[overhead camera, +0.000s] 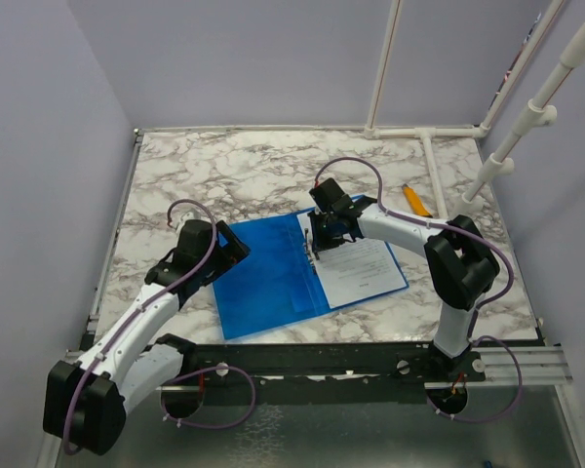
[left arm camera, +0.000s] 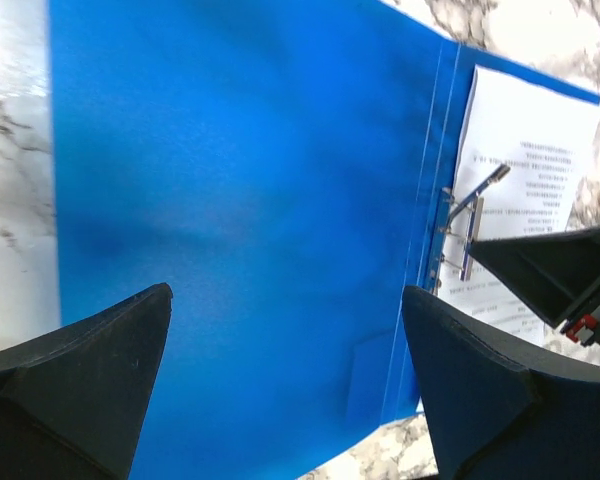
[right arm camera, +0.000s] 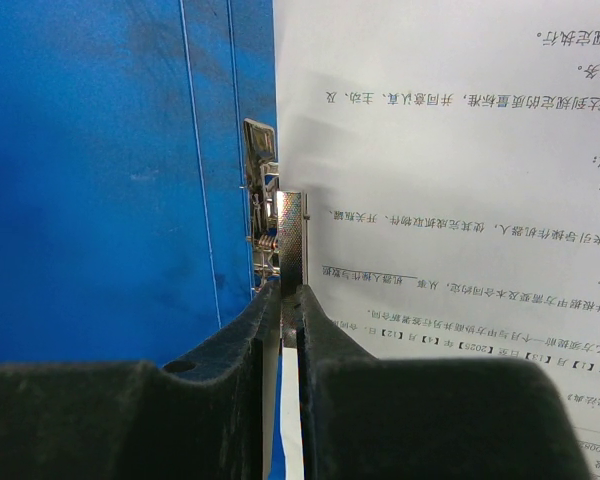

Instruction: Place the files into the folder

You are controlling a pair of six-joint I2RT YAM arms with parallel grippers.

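The blue folder (overhead camera: 263,278) lies open on the marble table, and the files (overhead camera: 361,268), white sheets of printed text, rest on its right half. My right gripper (overhead camera: 317,244) is over the spine. In the right wrist view it (right arm camera: 289,290) is shut on the raised metal lever of the clip (right arm camera: 291,235), between the files (right arm camera: 440,150) and the blue cover (right arm camera: 100,180). My left gripper (overhead camera: 236,244) hovers over the left cover. In its own view it (left arm camera: 285,295) is open with only the blue folder (left arm camera: 250,200) beneath. The clip (left arm camera: 470,215) and the files (left arm camera: 525,160) show at the right of that view.
A yellow-orange pen-like object (overhead camera: 416,200) lies on the marble table (overhead camera: 234,166) beyond the folder's right corner. White pipes (overhead camera: 434,161) run along the back and right side. Purple walls enclose the table on three sides.
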